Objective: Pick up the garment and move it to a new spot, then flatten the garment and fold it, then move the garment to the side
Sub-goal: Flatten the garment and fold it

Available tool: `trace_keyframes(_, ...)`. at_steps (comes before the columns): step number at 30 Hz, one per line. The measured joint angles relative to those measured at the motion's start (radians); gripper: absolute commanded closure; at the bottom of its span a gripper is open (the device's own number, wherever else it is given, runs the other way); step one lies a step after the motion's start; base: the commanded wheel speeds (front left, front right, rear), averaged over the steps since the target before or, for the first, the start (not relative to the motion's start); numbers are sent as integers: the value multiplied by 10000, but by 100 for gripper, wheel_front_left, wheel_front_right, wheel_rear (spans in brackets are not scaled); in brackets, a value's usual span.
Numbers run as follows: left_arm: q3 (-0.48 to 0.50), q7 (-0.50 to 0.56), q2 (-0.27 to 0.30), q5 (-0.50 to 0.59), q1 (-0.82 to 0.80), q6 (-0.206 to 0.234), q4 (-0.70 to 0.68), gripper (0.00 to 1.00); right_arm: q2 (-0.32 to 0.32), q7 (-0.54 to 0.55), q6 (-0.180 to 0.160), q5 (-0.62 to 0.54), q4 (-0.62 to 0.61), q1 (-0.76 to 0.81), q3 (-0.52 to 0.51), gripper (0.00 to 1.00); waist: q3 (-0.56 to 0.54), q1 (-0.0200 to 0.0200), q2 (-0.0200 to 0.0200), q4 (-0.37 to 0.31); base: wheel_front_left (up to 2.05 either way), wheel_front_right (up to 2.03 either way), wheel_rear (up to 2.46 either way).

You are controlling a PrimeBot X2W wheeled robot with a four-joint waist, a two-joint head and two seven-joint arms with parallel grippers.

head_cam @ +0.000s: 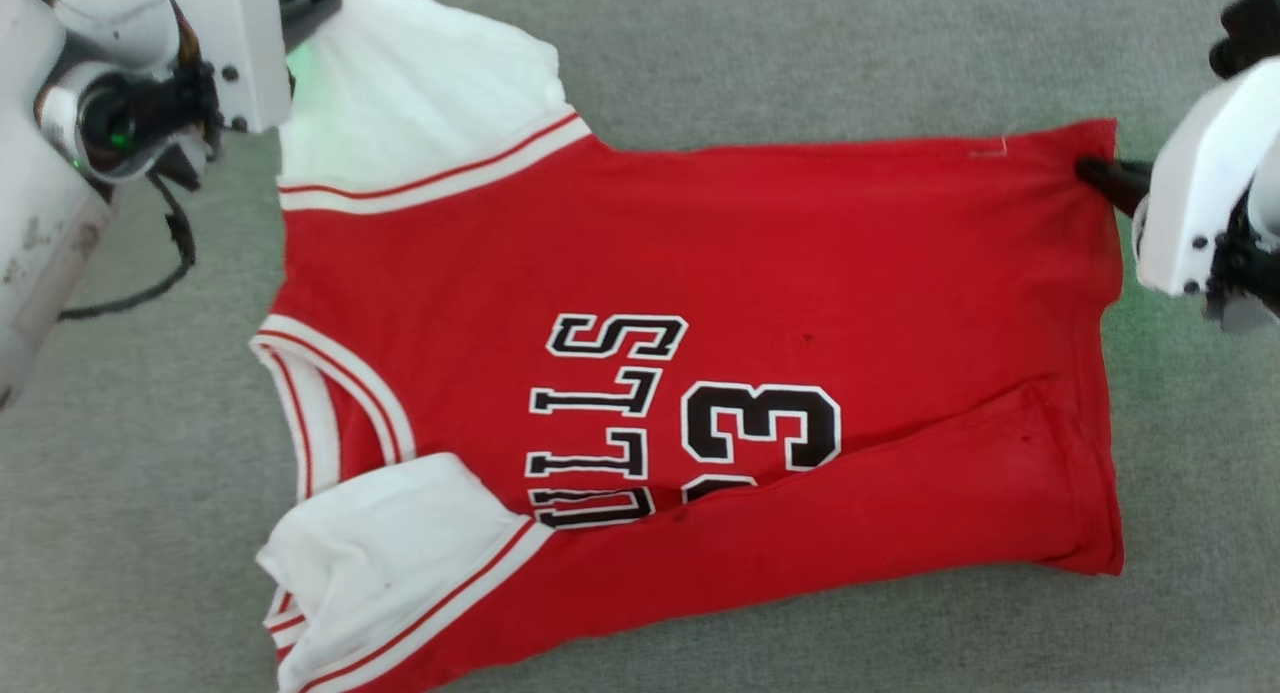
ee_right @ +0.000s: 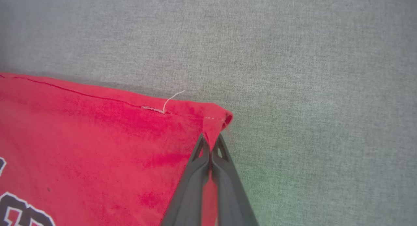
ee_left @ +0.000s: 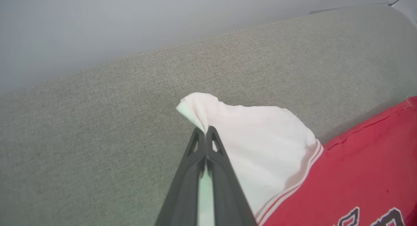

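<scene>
Closest to me, at the bottom middle of the right wrist view, my right gripper (ee_right: 211, 139) is pressed together on just the corner of the red hem. The left gripper (ee_left: 205, 132) likewise pinches only the tip of the white sleeve. Beyond them the garment (head_cam: 700, 263) lies spread across the grey fabric surface (head_cam: 800, 43), its lower edge in the head view folded up over the lettering. I reckon both bites are thin: pull unevenly and a corner slips free, or that fold gets dragged along.
</scene>
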Motion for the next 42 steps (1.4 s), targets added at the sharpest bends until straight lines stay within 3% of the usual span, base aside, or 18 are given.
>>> trace_keyframes(5, -6, 61, 537, -244, 490, 0, -989, 100, -479, -94, 0, 345, -527, 867, 86, 100, -472, -1, 0, 285, 0, 0, 0)
trace_keyframes(9, -50, 184, 1072, -477, 1082, 337, -2102, 100, -811, 8, 0, 779, -1041, 1636, 136, 100, -895, 0, 0, 510, 0, 0, 0)
trace_keyframes(13, -54, 320, 1806, -888, 1892, 1032, -3754, 100, -1172, 230, 0, 1066, -1615, 2479, 115, 100, -1322, 0, 0, 714, 0, 0, 0)
trace_keyframes(19, -222, 314, 3114, -1438, 3308, 2462, -6525, 100, -1459, 681, 0, 1453, -2274, 3774, -209, 100, -1832, 0, 0, 1029, 0, 0, 0)
trace_keyframes(25, -518, -94, 3638, -1894, 4763, 3306, -8234, 100, -1338, 1191, 0, 1453, -2648, 4846, -570, 100, -2082, 0, 0, 1240, 0, 0, 0)
trace_keyframes(32, -773, -182, 3371, -2151, 5818, 3319, -7988, 100, -853, 1622, 0, 1319, -2731, 5532, -773, 100, -2178, 0, 0, 1254, 0, 0, 0)
trace_keyframes(40, -861, -165, 2658, -2309, 6429, 2798, -6669, 100, -537, 1651, 0, 978, -2479, 5586, -805, 100, -2295, 0, 0, 1155, 0, 0, 0)
trace_keyframes(41, -861, -215, 2579, -2309, 6472, 2721, -6533, 92, -506, 1624, 0, 966, -2428, 5586, -826, 100, -2328, -1, 0, 1144, 0, 0, 0)
trace_keyframes(42, -861, -267, 2512, -2307, 6512, 2663, -6393, 76, -483, 1622, 0, 963, -2370, 5586, -838, 100, -2364, -1, 0, 1136, 0, 0, 0)
